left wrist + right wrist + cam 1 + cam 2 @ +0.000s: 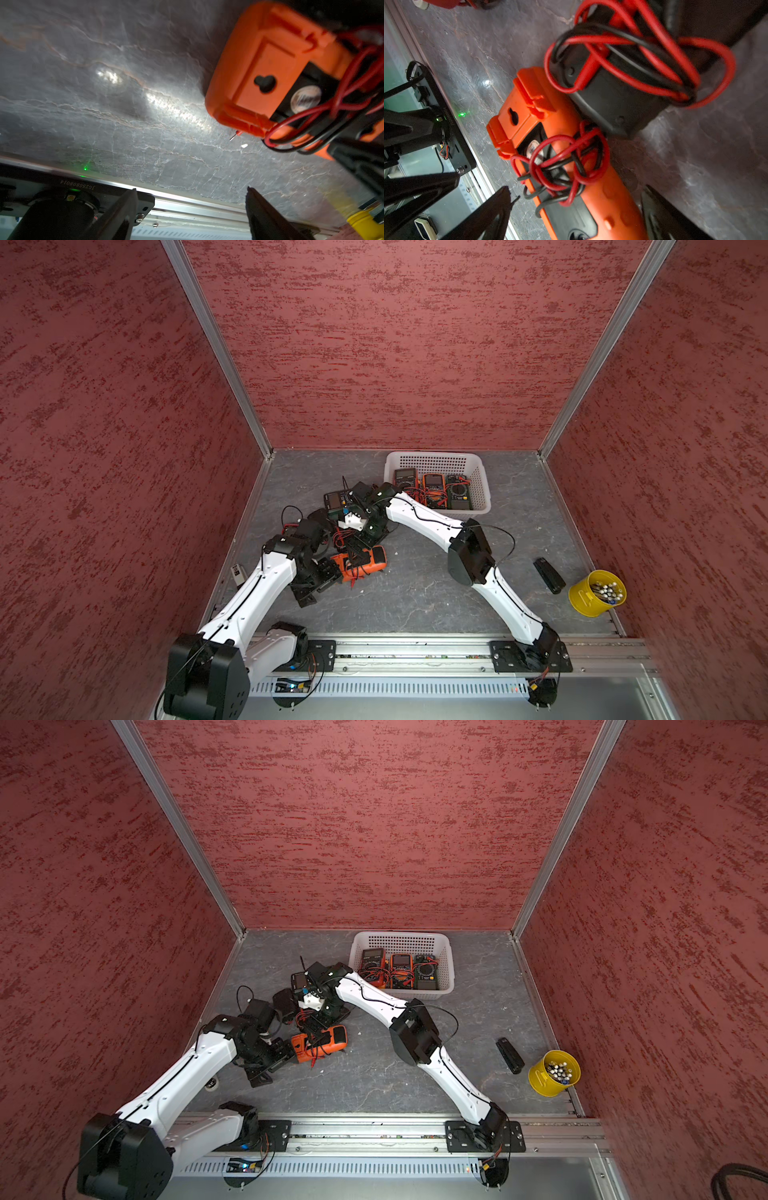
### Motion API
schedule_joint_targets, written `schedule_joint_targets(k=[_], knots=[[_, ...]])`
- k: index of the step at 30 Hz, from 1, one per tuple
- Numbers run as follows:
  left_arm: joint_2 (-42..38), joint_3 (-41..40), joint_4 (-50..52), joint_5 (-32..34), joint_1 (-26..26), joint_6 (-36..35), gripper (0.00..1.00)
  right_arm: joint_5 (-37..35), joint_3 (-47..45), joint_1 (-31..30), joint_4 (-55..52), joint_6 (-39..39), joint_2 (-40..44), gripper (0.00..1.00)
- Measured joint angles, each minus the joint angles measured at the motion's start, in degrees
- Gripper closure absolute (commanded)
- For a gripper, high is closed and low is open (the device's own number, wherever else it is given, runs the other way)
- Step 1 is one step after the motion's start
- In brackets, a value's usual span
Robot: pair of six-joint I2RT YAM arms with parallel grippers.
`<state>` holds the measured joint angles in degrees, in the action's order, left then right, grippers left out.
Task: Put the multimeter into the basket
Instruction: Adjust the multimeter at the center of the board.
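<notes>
— The room?
— Red stippled walls (pixel 395 344) around a grey veined counter (pixel 415 597); white basket (pixel 432 461) just right of centre.
— The orange multimeter (pixel 374 562)?
— Face down on the counter, left of centre, outside the basket. The right gripper (pixel 576 188) is spread astride it; the left gripper (pixel 191 188) is spread and empty.

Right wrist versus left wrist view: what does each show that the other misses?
Only right wrist: a black multimeter wound in leads, against the orange multimeter, which lies between the fingers of the open right end effector. Only left wrist: the yellow cup, and the open left end effector framing bare table. Both: the orange multimeter face down, leads tangled on its back.
</notes>
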<state>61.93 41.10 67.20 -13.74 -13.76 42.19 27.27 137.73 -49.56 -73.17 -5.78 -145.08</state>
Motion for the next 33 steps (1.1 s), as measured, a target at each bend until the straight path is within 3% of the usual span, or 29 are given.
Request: schedule_joint_targets(k=[7, 13, 17, 27, 33], knots=[[5.4, -2.5, -4.6, -1.8, -2.1, 1.0, 0.37, 4.3, -0.1, 1.0, -1.0, 0.2, -0.2, 0.14], [11.4, -2.5, -11.3, -1.7, -2.1, 0.5, 0.48, 9.5, -5.4, 1.1, -1.1, -0.3, 0.3, 0.14], [15.0, -2.5, -14.3, -1.6, -2.1, -0.5, 0.50, 12.5, -9.2, 1.1, -0.8, -0.4, 0.3, 0.17], [16.7, -2.5, -15.1, -0.4, -1.9, -2.0, 0.50, 18.6, -12.0, 2.0, 0.7, 1.2, 1.4, 0.58], [16.8, -2.5, -15.4, 0.0, -2.2, -2.2, 0.49, 16.5, -16.1, 1.8, 3.1, 2.4, 5.9, 0.70]])
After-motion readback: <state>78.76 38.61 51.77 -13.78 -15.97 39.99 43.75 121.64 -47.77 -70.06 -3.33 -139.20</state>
